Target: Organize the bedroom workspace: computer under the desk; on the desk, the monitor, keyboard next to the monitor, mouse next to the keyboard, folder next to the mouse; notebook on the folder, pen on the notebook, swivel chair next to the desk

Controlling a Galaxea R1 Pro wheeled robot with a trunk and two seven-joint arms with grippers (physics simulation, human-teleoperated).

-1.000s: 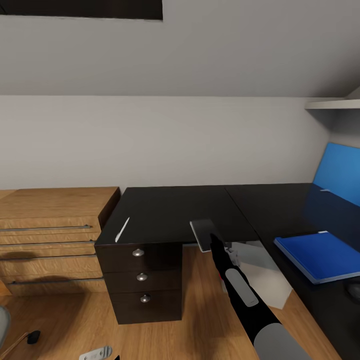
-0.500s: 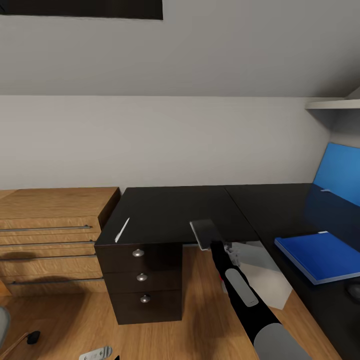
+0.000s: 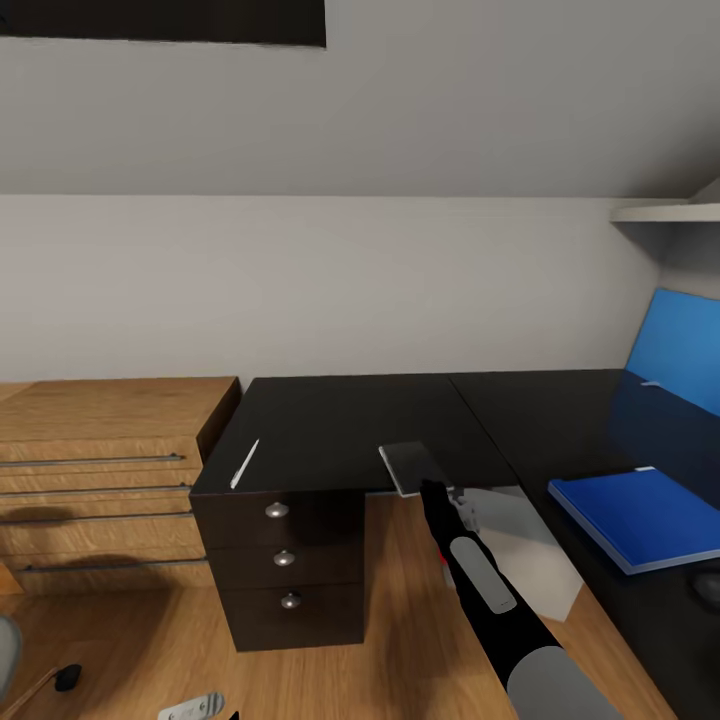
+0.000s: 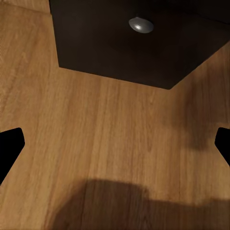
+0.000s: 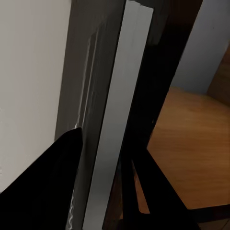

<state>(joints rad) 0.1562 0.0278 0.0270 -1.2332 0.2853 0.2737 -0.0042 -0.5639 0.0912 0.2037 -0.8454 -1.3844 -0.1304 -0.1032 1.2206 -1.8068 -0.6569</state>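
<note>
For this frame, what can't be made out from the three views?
- Head view: the right gripper meets the notebook at the desk edge; the arm hides the fingertips, so closure is unclear.
- Head view: the folder is cut off by the right edge.
- Head view: the computer is partly hidden by arm and desk.
- Right wrist view: too close; the notebook's edge is barely recognisable.

The right arm (image 3: 487,590) is seen in the head view as a slim matte black limb, set with a light grey oblong panel on the forearm and a larger rounded grey section nearer the body. Small grey fittings and a red spot are shown near the wrist. Black fingertips (image 4: 9,148) are seen in the left wrist view.
</note>
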